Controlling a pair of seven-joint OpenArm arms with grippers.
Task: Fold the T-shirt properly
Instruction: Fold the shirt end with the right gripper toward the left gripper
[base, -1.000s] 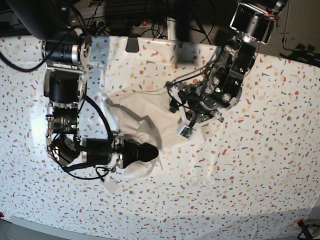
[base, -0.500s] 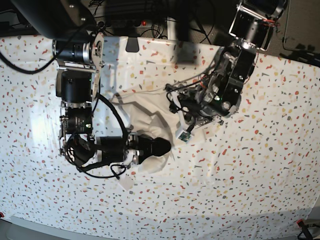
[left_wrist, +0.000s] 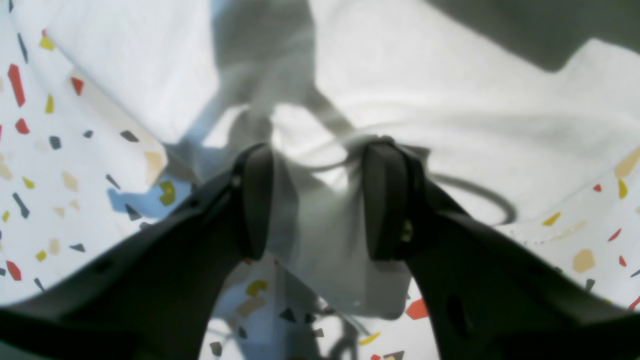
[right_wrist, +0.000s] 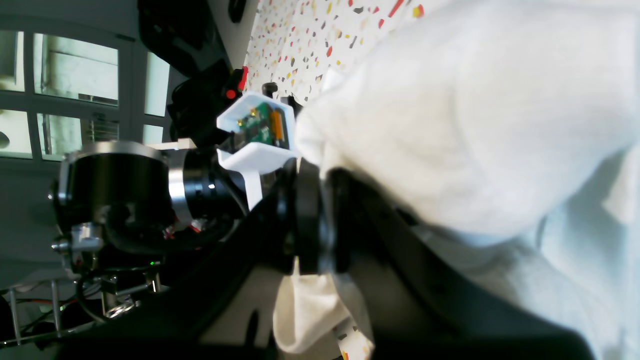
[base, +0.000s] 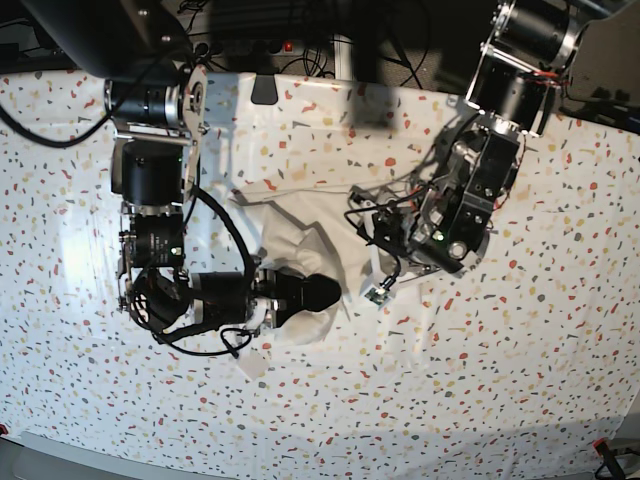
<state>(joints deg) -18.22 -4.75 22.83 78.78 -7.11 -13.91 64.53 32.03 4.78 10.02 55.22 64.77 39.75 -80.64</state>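
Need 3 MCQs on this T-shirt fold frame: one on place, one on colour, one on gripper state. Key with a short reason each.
1. Where does the T-shirt lie in the base view?
A. between the two arms, near the table's middle
B. hanging off the table's front edge
C. bunched in the far right corner

2. What colour is the shirt fabric in view?
A. black
B. plain white
C. solid red

3. How do the grippers stand?
A. both open
B. left gripper open, right gripper shut on the T-shirt
C. left shut on cloth, right open

Key: 1 A, the white bundle sits on the speckled table cover between the arms. 2 B, both wrist views show white cloth. 3 B, the left wrist view shows the jaws spread above the cloth; the right wrist view shows the jaws pinched on a fold.
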